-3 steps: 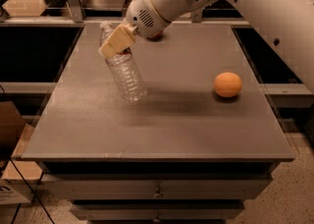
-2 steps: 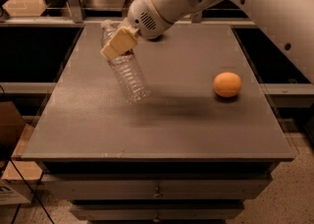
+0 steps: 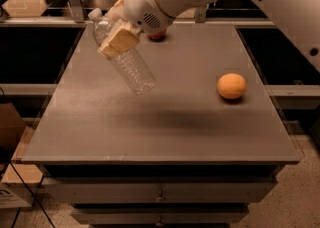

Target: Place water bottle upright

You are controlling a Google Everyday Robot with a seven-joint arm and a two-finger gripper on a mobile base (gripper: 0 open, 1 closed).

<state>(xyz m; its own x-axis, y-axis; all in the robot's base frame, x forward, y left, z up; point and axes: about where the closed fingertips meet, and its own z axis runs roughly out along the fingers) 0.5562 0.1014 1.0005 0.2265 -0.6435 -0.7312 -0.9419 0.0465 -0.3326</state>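
The gripper (image 3: 118, 40) hangs over the far left part of the surface (image 3: 150, 137), and its jaws pinch the water bottle (image 3: 133, 70) across the upper body, just below the neck. The bottle is tilted: its white cap points up and to the far left, and its base points down toward the middle of the surface. The base seems to be off the surface, since the shadow lies apart from it.

To do this step well, the wrist needs to turn until the cap sits straight above the base. Only then should the bottle go down. The base ought to meet the surface flat, not on an edge, because a light, crinkly bottle tips easily. The jaws should part slowly and draw back without brushing the neck. The landing spot looks well apart from the orange (image 3: 231, 85) on the right.

By count there is one water bottle, one orange, and one small reddish thing (image 3: 158, 35) at the far side, partly hidden behind the arm, so I cannot tell what it is. There is one gripper.
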